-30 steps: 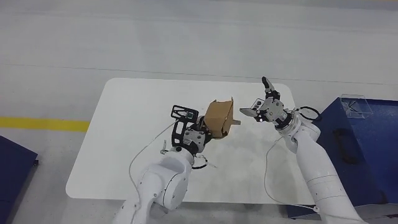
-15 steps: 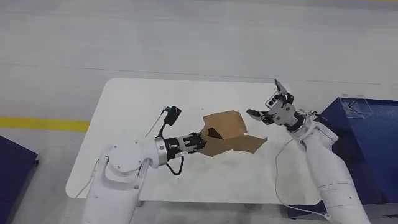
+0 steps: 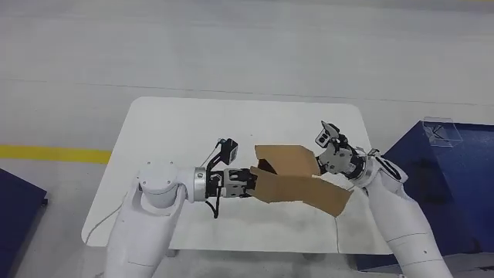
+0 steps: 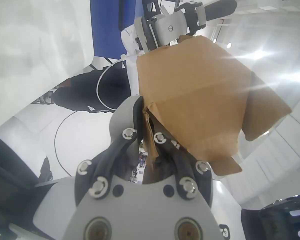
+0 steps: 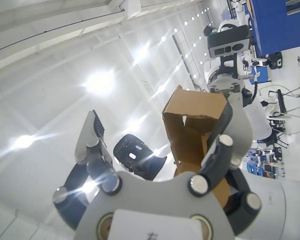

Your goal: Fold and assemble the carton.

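The carton point(image 3: 289, 176) hangs above the table point(image 3: 170, 147), one end pinched in the clenched left gripper point(image 4: 145, 118). The right gripper point(image 5: 159, 123), spread wide at the other end, could shove it askew and wrench it loose.

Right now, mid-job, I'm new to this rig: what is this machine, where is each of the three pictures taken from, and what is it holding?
It is a two-armed robot working at a white table. The top view looks down from a camera above its arms. Each of the other two pictures comes from a camera on one wrist, looking along that arm's gripper. The brown thing is the carton, partly folded, with flaps loose. The left gripper is clamped on a flap at one end and seems to hold the carton above the table. The right gripper is at the other end with its fingers spread. A carton wall sits between them, close to one finger, and is not gripped.
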Robot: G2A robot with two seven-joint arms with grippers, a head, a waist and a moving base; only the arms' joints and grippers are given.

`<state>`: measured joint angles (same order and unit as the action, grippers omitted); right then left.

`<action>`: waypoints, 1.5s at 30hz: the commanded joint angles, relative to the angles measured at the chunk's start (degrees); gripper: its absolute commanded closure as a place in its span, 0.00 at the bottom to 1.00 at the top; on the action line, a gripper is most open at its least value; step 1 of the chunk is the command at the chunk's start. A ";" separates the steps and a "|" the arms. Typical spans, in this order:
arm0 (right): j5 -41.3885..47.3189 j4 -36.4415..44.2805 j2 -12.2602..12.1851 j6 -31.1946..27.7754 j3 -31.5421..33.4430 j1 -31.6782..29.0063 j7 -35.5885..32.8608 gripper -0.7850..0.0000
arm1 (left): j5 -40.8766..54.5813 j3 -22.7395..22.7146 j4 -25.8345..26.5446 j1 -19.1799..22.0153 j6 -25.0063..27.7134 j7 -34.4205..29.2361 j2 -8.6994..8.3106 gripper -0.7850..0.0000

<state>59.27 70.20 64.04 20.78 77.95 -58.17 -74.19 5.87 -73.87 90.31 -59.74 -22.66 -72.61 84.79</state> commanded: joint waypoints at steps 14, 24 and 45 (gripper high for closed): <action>2.87 5.81 -1.16 1.99 4.17 -3.12 -1.07 0.00 | 2.58 0.80 -1.19 1.69 -0.41 0.89 -1.74 1.00; 4.19 8.40 -0.89 2.53 1.97 -3.82 2.39 0.00 | 4.18 2.23 -1.49 1.92 -0.14 1.40 -2.72 1.00; -1.13 4.44 -0.39 1.51 -3.91 -0.35 5.17 0.53 | 8.56 3.31 -1.30 2.70 0.57 0.83 -4.86 1.00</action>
<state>58.26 74.64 63.66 22.35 74.12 -58.55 -69.14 14.11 -70.56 88.96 -57.04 -22.27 -71.76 80.03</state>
